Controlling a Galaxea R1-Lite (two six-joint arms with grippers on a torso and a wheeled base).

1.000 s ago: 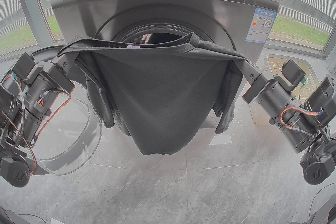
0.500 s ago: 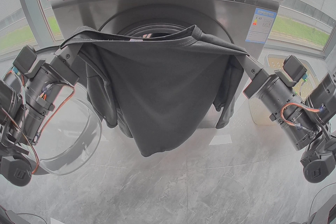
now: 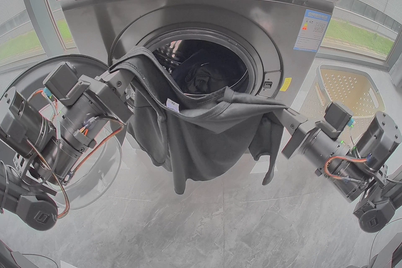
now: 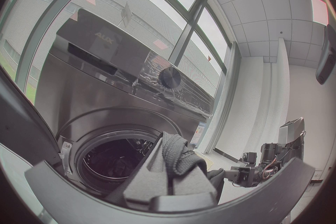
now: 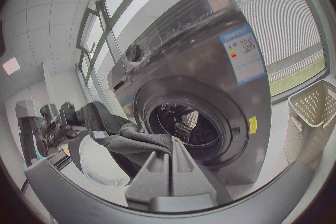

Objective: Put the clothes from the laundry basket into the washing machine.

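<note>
Grey tiled floor (image 3: 234,231) before wide windows (image 3: 21,42): a dark shirt (image 3: 209,135) hangs between both hands in front of the open washer (image 3: 104,26).
The left hand (image 3: 120,73), at 9 o'clock of the drum (image 3: 201,68), is closed on one shoulder of the shirt; the right hand (image 3: 281,114), at 4 o'clock, grips the other. The collar sags just under the drum opening and the body hangs toward the floor. Dark clothes (image 3: 199,78) lie in the drum. The basket (image 3: 347,88) stands at 3 o'clock beside the washer. I judge the step is loading this shirt; next, the right hand should let go and take the hanging part of the shirt lower down, while the left keeps its hold outside the opening.
</note>
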